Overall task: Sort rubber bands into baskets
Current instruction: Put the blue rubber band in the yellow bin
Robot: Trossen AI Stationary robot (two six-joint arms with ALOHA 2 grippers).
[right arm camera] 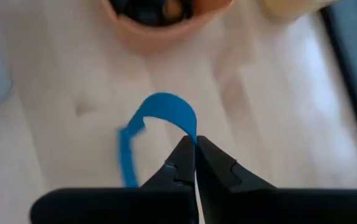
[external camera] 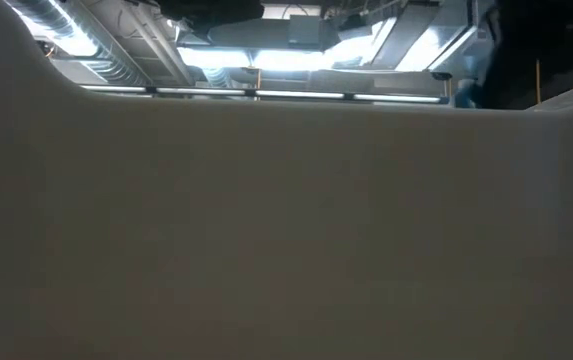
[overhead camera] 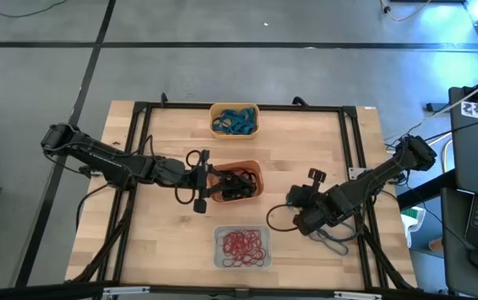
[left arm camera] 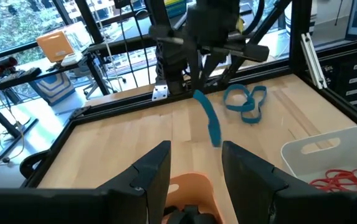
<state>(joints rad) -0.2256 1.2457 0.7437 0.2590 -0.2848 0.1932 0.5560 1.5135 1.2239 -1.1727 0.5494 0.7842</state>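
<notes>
Above table — right hand (right arm camera: 195,148) pinches blue band (right arm camera: 159,115).

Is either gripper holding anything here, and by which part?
The right gripper is shut on a blue rubber band, pinching one end of its loop. The left gripper is open and empty above the orange basket.

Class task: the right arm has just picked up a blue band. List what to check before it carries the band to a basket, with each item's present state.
1. Right end effector shut on the blue rubber band: ok.
2. Band lifted off the table: ok.
3. Yellow basket holds blue bands: ok.
4. Left end effector, open, hovers at the orange basket, beside the likely route: not ok.
5. More blue bands left on the table: not ok.
</notes>
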